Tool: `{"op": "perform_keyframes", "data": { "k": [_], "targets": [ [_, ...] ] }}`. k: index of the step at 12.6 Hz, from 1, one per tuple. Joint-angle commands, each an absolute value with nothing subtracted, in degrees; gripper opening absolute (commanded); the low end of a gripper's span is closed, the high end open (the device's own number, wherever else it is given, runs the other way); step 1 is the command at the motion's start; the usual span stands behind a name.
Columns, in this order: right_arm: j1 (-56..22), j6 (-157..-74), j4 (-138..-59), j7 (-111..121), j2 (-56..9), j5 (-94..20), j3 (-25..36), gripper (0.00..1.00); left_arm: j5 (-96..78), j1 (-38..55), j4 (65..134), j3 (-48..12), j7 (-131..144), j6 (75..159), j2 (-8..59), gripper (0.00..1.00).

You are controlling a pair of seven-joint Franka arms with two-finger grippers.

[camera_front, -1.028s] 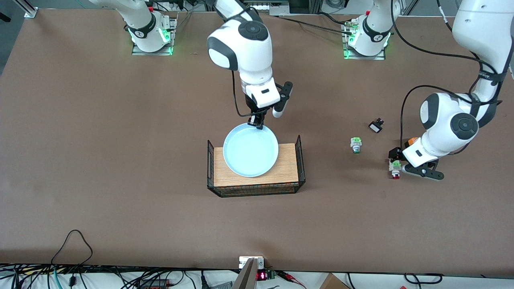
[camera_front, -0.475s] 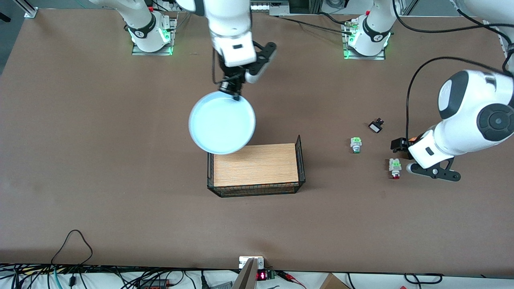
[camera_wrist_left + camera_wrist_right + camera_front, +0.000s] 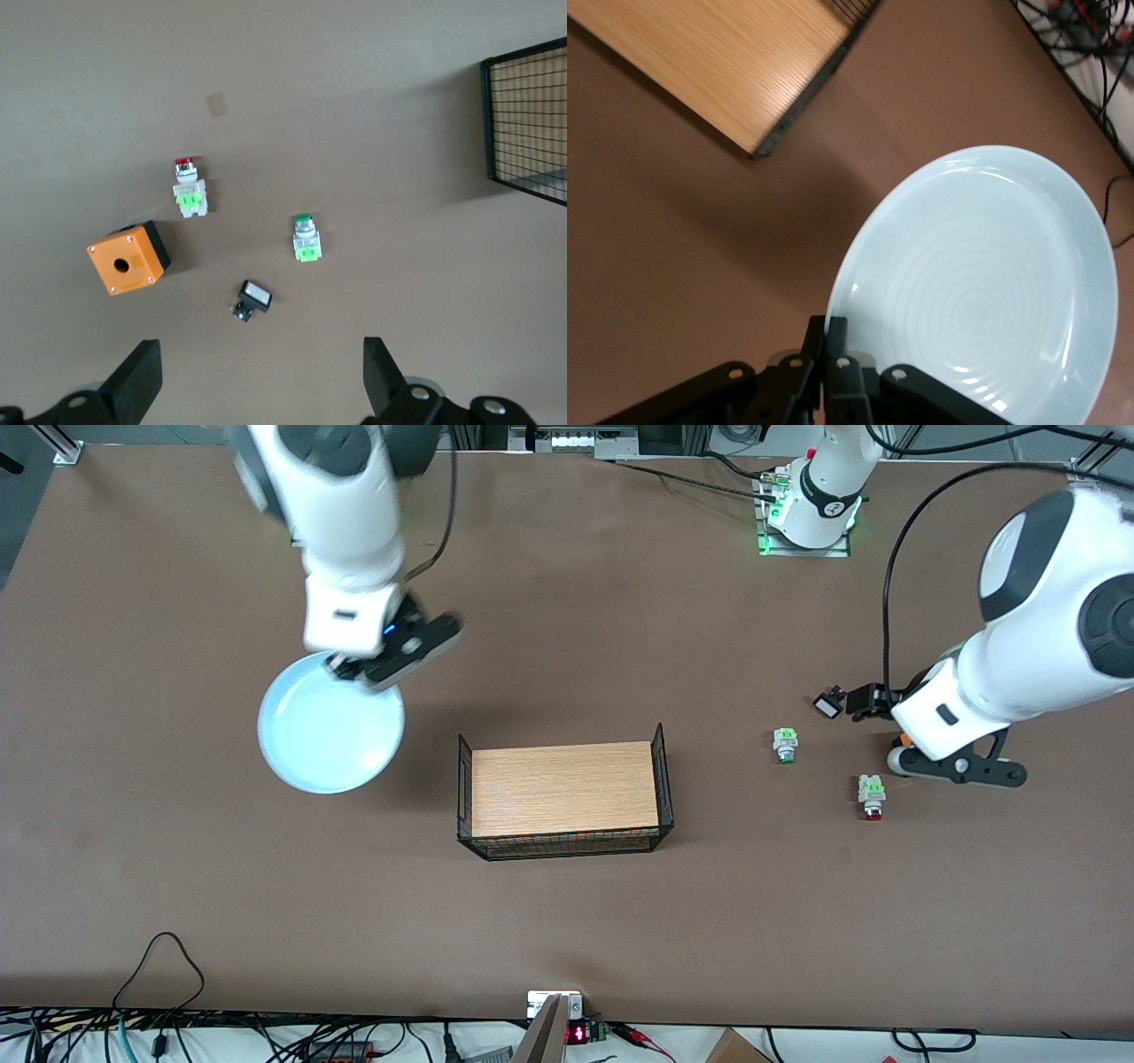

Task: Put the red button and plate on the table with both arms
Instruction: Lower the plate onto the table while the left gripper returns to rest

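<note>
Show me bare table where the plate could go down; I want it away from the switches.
The right gripper holds the plate over bare table at the right arm's end, beside the wire rack. It is crowded by the open left gripper: red button, green button, black part.

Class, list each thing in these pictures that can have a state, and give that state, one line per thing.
plate: held by its rim, up over the table
right gripper: shut on the plate
left gripper: open, holding nothing
red button: lying on its side on the table
green button: lying on its side
rack: nothing on its top
</note>
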State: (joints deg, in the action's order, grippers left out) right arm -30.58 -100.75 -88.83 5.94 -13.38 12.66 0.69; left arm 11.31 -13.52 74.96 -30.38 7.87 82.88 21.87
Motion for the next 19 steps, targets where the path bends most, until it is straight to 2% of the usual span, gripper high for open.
{"op": "perform_keyframes", "data": {
  "k": [1,3,4,5,6,8,10,12,14,16,17,19],
  "targets": [
    [-25.68,-100.55,-90.78,-3.39,-16.16,13.01,-0.09,0.0,10.99,-14.41,71.72,-31.2,8.26,78.32,22.33,1.0],
    [-24.17,-101.33,-93.68,-11.65,-18.44,14.14,-0.09,0.0,9.33,-13.8,72.41,-28.85,6.69,79.09,19.19,1.0],
    [-24.43,-102.12,-95.34,-15.17,-19.33,16.5,-0.09,0.0,5.31,-12.84,73.03,-25.17,5.81,79.19,17.77,1.0],
    [-24.78,-103.96,-97.71,-19.64,-20.21,18.96,-0.09,0.0,1.27,-9.96,75.21,-18.35,3.54,79.54,15.49,1.0],
    [-25.22,-106.58,-100.95,-24.39,-20.74,22.29,-0.17,0.0,-0.34,-5.15,79.76,-11.67,-0.49,82.06,12.08,1.0],
    [-25.84,-111.94,-107.02,-29.07,-21.71,27.75,-0.18,0.0,-0.7,0.33,90.64,-4.69,-4.56,89.52,4.78,1.0],
    [-25.49,-116.79,-110.21,-34.95,-23.89,30.31,-0.09,0.0,-0.53,2.8,102.86,-1.6,-4.66,99.36,-2.95,1.0],
    [-25.05,-119.17,-111.44,-38.83,-25.13,30.41,-0.18,0.0,0.08,6.05,104.94,1.4,-4.49,101.16,-4.39,1.0],
    [-23.56,-123.46,-113.81,-41.47,-25.31,30.41,-0.18,0.03,0.53,5.63,104.16,0.97,-3.87,97.76,-4.22,1.0],
    [-22.16,-127.25,-115.66,-42.97,-25.66,30.41,-0.18,0.18,0.62,5.71,101.0,0.88,-4.13,95.45,-2.73,1.0],
    [-21.45,-128.22,-116.19,-43.07,-25.66,30.41,-0.18,0.3,0.62,5.8,100.38,0.79,-4.22,95.54,-2.29,1.0],
    [-21.1,-128.15,-116.02,-43.15,-25.58,30.15,-0.18,0.7,0.53,5.89,100.2,0.62,-4.22,95.54,-2.2,1.0]
  ]
}}
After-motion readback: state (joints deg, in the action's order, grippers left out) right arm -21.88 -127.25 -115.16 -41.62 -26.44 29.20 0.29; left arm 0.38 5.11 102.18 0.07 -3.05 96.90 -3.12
